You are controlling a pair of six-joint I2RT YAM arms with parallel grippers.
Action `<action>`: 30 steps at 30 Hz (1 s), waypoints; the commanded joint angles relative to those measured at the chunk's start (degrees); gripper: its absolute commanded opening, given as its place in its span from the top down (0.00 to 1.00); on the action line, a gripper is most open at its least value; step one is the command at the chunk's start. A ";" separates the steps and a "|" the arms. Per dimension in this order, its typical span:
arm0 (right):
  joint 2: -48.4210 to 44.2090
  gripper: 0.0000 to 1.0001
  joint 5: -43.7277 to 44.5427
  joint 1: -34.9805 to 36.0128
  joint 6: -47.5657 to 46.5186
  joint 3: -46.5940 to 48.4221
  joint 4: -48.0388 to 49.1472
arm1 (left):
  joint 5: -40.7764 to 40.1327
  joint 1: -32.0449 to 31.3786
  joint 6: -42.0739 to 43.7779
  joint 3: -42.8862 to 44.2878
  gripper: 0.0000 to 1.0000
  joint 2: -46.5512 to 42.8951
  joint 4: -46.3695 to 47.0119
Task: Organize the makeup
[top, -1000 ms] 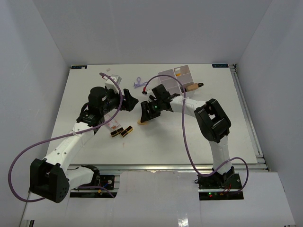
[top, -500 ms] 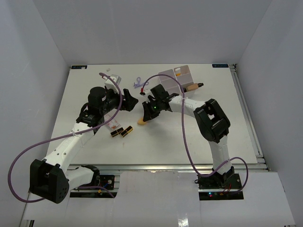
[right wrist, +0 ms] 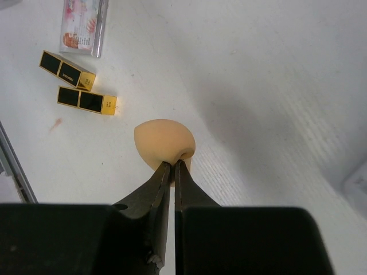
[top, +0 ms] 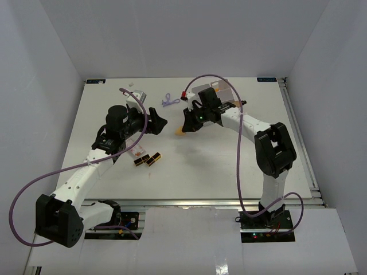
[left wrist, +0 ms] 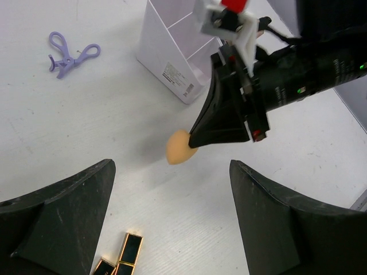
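Your right pincer (right wrist: 173, 166) pinches the peach sponge (right wrist: 163, 142) aloft, left pincer (top: 157, 123) gaping empty; lipsticks (right wrist: 86, 100) at its 8 o'clock and lilac clip (left wrist: 69, 54) await sorting.

The left gripper (top: 156, 121) hovers with jaws spread wide, facing the right gripper (right wrist: 173, 166), whose fingertips pinch the peach sponge (right wrist: 163, 140).

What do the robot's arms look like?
The left arm and right arm are white with chunky black joints. A purple cable loops along each. The left gripper and right gripper are black, with wedge-shaped fingers. A green light dots the right wrist.
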 commanded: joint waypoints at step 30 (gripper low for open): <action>6.67 0.92 20.69 -21.84 -14.06 18.93 -0.54 | 1.59 0.48 -0.13 -0.14 0.08 -1.77 1.14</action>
